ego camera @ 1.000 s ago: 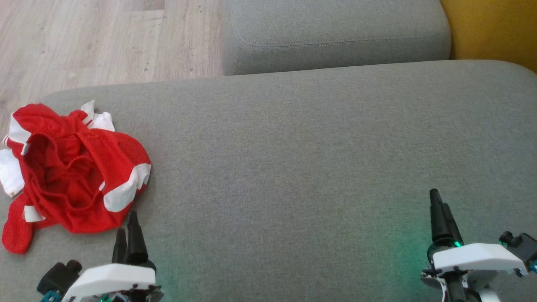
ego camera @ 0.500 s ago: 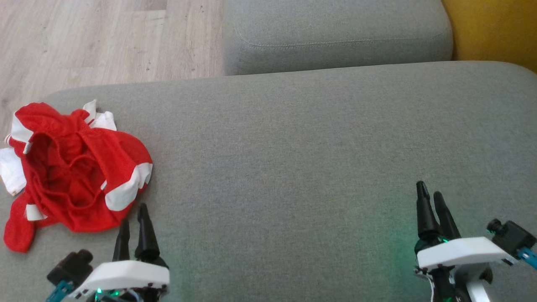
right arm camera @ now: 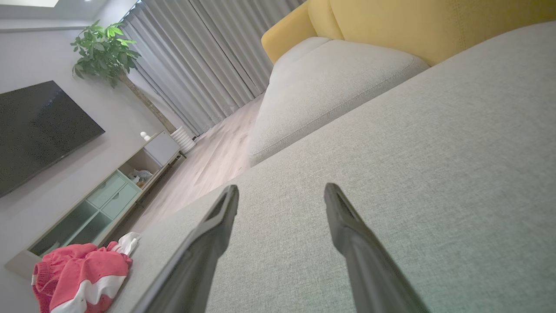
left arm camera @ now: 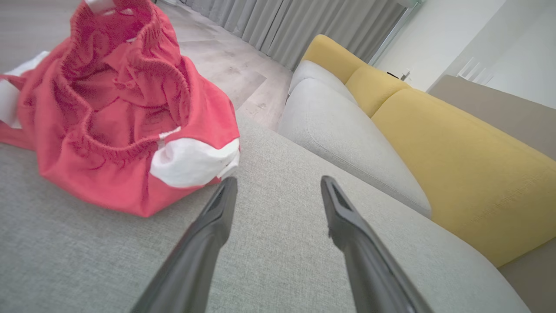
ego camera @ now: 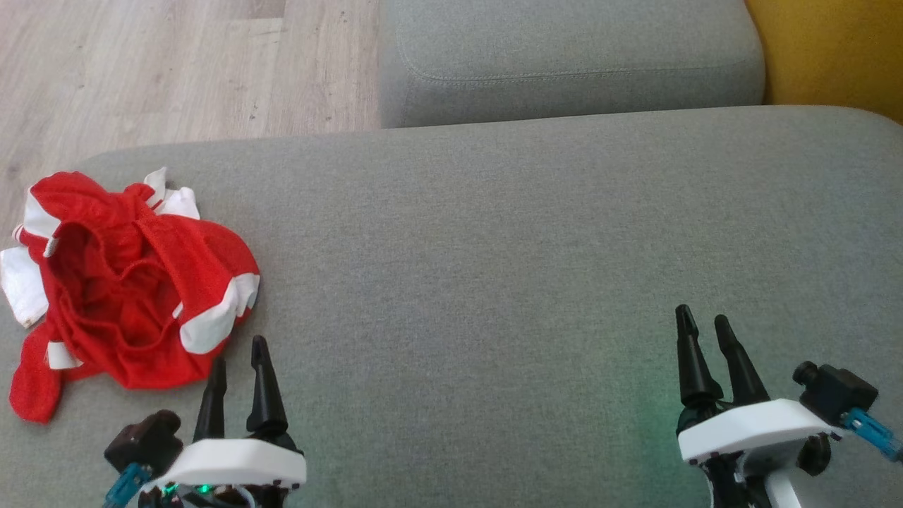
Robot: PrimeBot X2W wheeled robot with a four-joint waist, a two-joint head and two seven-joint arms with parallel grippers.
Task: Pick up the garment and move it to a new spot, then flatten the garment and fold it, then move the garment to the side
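Observation:
The garment (ego camera: 127, 289) is a crumpled red piece with white panels, lying at the left end of the grey sofa seat (ego camera: 494, 247). It also fills the upper left of the left wrist view as the garment (left arm camera: 117, 108), and sits small at the lower left of the right wrist view as the garment (right arm camera: 78, 274). My left gripper (ego camera: 240, 349) is open just below and right of it, its fingers close to the white panel but apart from the cloth. My right gripper (ego camera: 702, 321) is open over bare seat at the lower right, empty.
A second grey cushion (ego camera: 564, 63) lies behind the seat, with a yellow backrest (ego camera: 832, 49) at the far right. Wooden floor (ego camera: 141, 77) shows past the seat's left and back edge. A TV cabinet (right arm camera: 100, 204), TV and plant stand across the room.
Both grippers have moved inward and a little up in the head view; the left one has drawn nearer the garment's right edge. The garment lies as before.

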